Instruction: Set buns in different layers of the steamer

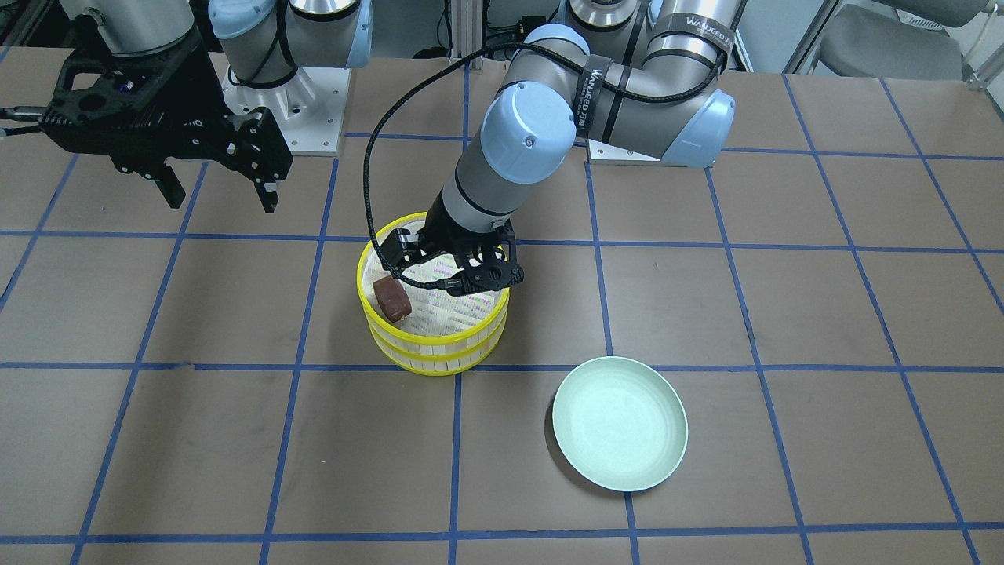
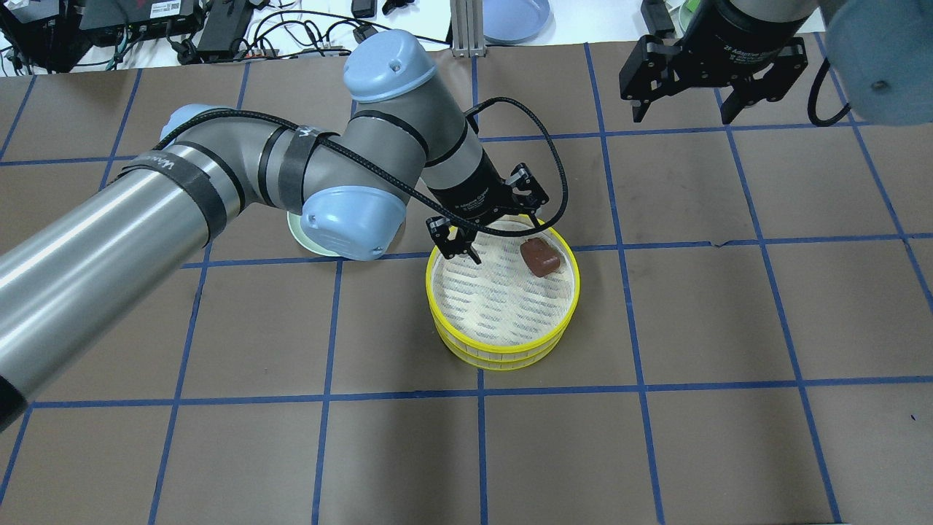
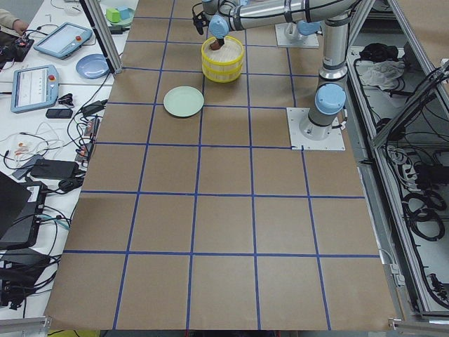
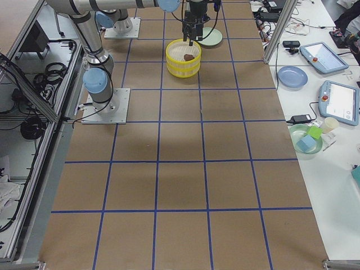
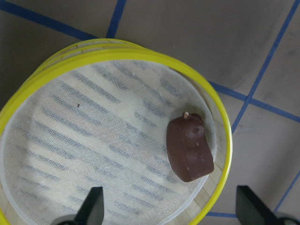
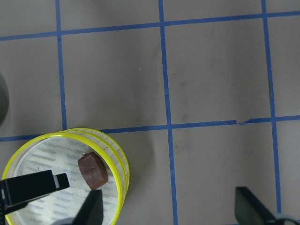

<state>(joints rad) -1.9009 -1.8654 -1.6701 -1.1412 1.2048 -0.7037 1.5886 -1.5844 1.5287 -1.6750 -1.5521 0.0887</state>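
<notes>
Found the desk (image 1: 784,314) bearing stacked steamer trays (image 1: 439,349). Saw the left gripper (image 5: 171,206) wide open and empty above them, the right gripper (image 1: 222,202) open, well apart. Noted the brown bun (image 5: 190,152) on the top mesh by the rim — likely soft, light; best pinched gently across its sides.

WANJEED stands in white letters on a black strap (image 1: 594,88) round the left arm (image 1: 502,176), a good way up from the left pincer (image 2: 505,239). A second strap (image 1: 702,25), farther back still, bears the same word. On the black collar (image 2: 751,47) just above the right pincer (image 2: 683,113), white print begins "2F Adaptive"; the rest is too small to read.
</notes>
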